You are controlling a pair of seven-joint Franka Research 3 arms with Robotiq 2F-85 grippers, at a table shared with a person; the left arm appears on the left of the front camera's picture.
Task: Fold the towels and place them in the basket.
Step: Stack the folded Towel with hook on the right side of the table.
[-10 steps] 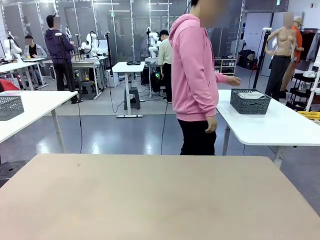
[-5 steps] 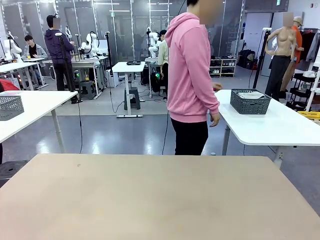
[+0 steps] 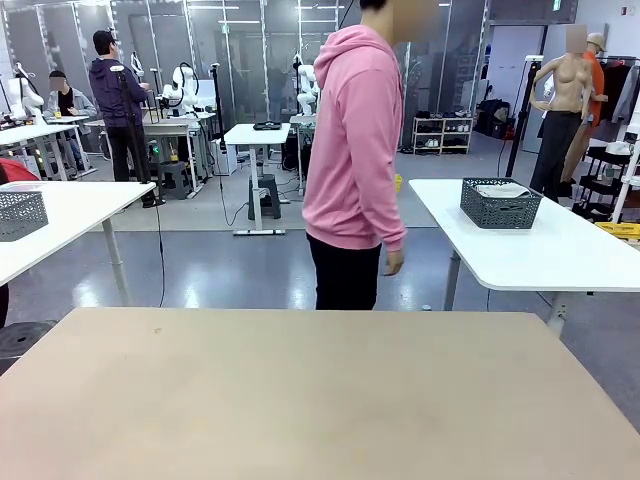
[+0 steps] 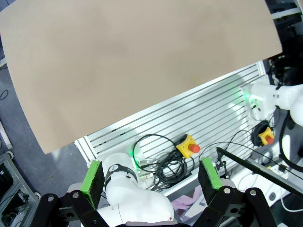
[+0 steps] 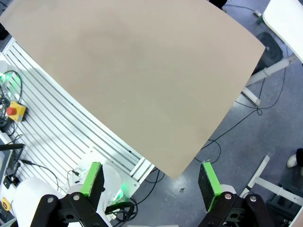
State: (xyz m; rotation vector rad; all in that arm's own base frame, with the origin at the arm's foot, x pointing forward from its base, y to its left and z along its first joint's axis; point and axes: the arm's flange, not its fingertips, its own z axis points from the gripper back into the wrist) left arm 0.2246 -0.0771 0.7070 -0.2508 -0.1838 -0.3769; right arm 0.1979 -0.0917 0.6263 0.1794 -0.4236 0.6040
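Lab hall, glossy grey floor (image 3: pixel 230 265) with reflections. Tan table (image 3: pixel 300 390) up front, bare. White desks left (image 3: pixel 70 215) and right (image 3: pixel 540 250), another white desk (image 3: pixel 255 135) mid-room. Glass partitions (image 3: pixel 230 50) along the back wall, shelf rack (image 3: pixel 445 130) far right. Even overhead light.

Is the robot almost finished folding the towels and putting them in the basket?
It looks finished, or nearly. A basket with folded cloth inside sits on the white side table past the person. Nothing is in hand: the left tool and right tool hang open above the tan table. No towel is waiting there.
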